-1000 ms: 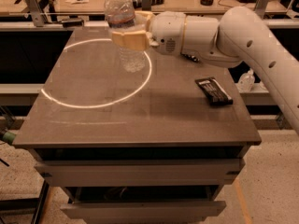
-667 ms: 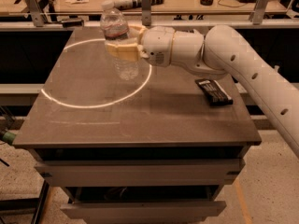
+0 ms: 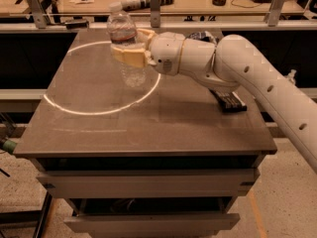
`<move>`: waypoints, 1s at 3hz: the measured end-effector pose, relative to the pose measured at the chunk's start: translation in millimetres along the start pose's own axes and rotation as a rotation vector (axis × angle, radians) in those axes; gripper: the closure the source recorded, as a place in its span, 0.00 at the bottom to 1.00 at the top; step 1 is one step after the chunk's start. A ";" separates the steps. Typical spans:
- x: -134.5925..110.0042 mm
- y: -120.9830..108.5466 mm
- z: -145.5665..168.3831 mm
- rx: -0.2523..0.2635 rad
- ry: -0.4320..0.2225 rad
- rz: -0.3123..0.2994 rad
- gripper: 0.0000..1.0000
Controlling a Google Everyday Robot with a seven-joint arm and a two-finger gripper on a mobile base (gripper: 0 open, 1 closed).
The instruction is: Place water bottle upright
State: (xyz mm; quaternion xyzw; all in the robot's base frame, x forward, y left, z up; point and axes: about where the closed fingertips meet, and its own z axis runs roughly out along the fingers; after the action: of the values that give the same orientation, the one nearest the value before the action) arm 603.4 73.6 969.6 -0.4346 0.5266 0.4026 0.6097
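The water bottle (image 3: 127, 47) is a clear ribbed plastic bottle with a white cap and a red-and-white label band near the neck. It stands nearly upright, tilted a little to the left, over the right part of a white circle (image 3: 101, 78) marked on the table. My gripper (image 3: 130, 51) reaches in from the right and is shut on the bottle's middle, one cream finger (image 3: 130, 57) across its front. The bottle's base is at or just above the tabletop; I cannot tell if it touches.
The grey-brown table (image 3: 148, 128) has drawers below its front edge. A black flat object (image 3: 230, 101) lies at the table's right side, under my white arm (image 3: 247, 78). A workbench with rails and small items stands behind the table.
My gripper has carried the bottle to the left and slightly lower, from the circle's upper right edge toward its inside. The black object has not moved.
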 end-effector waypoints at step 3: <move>8.2 8.0 -10.7 0.130 -0.039 -0.019 1.00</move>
State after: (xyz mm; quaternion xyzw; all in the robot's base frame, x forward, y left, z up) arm 593.7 66.0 959.9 -0.3910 0.5356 0.3701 0.6506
